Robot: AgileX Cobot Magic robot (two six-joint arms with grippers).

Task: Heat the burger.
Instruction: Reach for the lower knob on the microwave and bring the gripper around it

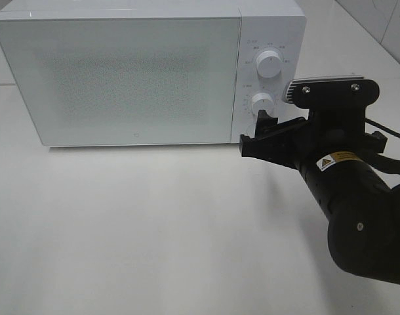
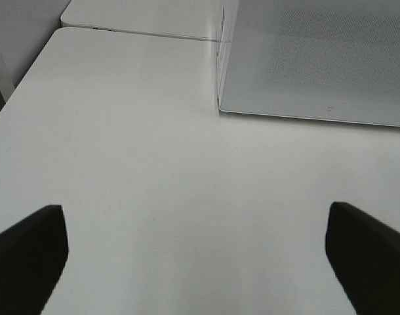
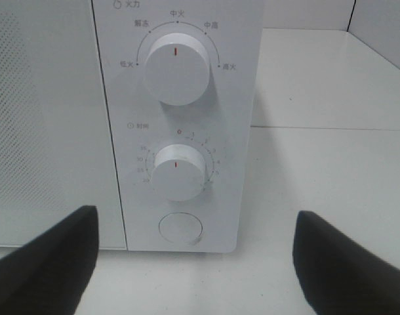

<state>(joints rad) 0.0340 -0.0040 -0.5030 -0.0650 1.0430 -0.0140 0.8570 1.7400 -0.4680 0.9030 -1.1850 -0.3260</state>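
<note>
The burger is out of view. The white microwave (image 1: 134, 72) stands at the back of the table with its door shut, and its frosted front hides the inside. My right gripper (image 1: 265, 134) is open and empty, just in front of the control panel. In the right wrist view the right gripper (image 3: 193, 252) faces the lower timer knob (image 3: 178, 172) and the round door button (image 3: 180, 229) without touching them. My left gripper (image 2: 197, 256) is open and empty above bare table, short of the microwave's left front corner (image 2: 221, 108).
The upper power knob (image 1: 270, 65) sits above the timer knob (image 1: 262, 102) on the panel. The white table (image 1: 154, 230) stretches in front of the microwave. A table seam and a wall show behind the microwave's left side (image 2: 141, 33).
</note>
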